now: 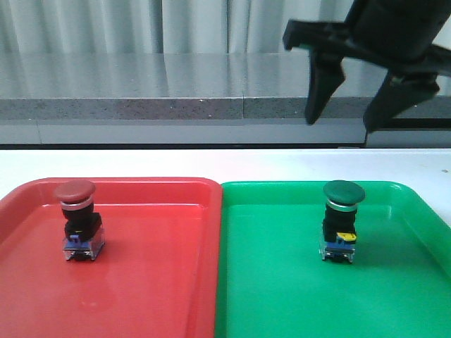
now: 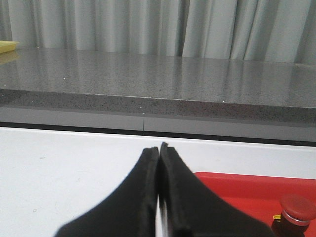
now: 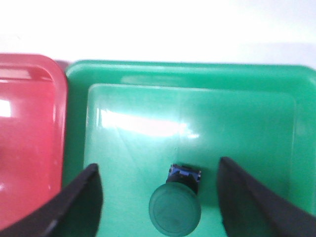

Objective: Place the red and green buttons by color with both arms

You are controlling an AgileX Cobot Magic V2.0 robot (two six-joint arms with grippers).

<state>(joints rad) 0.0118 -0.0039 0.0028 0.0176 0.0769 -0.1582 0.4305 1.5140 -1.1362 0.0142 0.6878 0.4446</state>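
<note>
Both buttons stand sorted: red button (image 1: 76, 217) upright in the red tray (image 1: 151, 282), green button (image 1: 342, 220) upright in the green tray (image 1: 278, 282). Retract the right gripper (image 1: 340, 105) (jaws apart, raised above the green button) straight up, clear of the domed cap. Left gripper (image 2: 159, 150): jaws together. Trays are glossy moulded plastic with rounded rims.

Two buttons, each standing in its own tray

The dark red mushroom-head push-button (image 1: 76, 218) stands upright in the left red plastic tray (image 1: 155, 282); the green mushroom-head push-button (image 1: 341, 220) stands upright in the adjoining green plastic tray (image 1: 282, 296), directly below the raised right gripper (image 1: 338, 116) (between its spread fingers, apart).
</note>
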